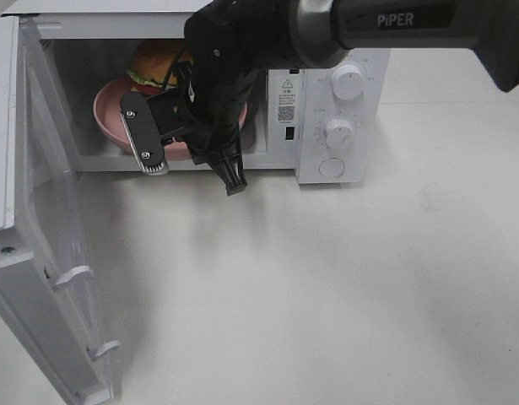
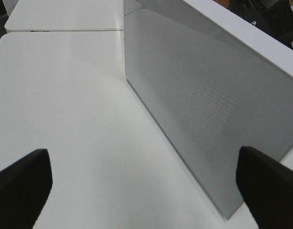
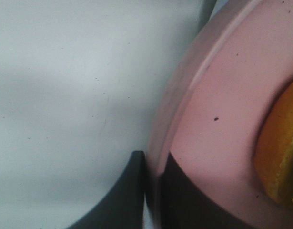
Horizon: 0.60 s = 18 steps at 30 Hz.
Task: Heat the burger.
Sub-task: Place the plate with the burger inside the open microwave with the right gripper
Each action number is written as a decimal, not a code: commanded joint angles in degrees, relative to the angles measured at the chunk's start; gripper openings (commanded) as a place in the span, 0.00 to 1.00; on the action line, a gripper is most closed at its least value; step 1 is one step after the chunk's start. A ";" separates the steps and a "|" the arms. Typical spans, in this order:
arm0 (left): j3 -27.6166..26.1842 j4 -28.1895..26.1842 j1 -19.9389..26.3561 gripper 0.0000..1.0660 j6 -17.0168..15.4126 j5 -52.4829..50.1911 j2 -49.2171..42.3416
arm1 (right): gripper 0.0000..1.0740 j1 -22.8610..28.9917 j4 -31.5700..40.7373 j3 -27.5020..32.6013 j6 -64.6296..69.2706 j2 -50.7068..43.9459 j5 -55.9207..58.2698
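Treat loading as the step in hand, with the burger (image 1: 158,63) on the pink plate (image 1: 111,114) inside the open microwave (image 1: 343,110) and the right gripper (image 3: 153,164) clamped on the plate's rim; next, release, withdraw clear, and probably close the door (image 1: 48,211) using the left gripper (image 2: 146,186), fingers (image 2: 22,186) spread wide.

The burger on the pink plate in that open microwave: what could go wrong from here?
1. The right tool pinches only the pink plate's rim; the plate could tip and the burger slide off.
2. If that tool pulls back before letting go, it may drag the plate out of the microwave.
3. The door stands wide open near the open left tool; swung shut too early, it would hit the right arm.
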 commanded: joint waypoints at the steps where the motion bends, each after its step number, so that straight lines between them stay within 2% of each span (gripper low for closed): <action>1: 0.23 -0.06 -0.34 0.94 -0.23 -0.40 -1.43 | 0.00 0.23 -1.32 -2.41 0.34 0.06 -2.18; 10: 0.23 -0.06 -0.34 0.94 -0.23 -0.40 -1.43 | 0.00 0.00 -1.38 -10.43 -0.57 4.64 2.41; 18: 0.23 -0.06 -0.34 0.94 -0.23 -0.40 -1.43 | 0.00 0.00 -2.92 -14.44 -0.52 7.39 3.27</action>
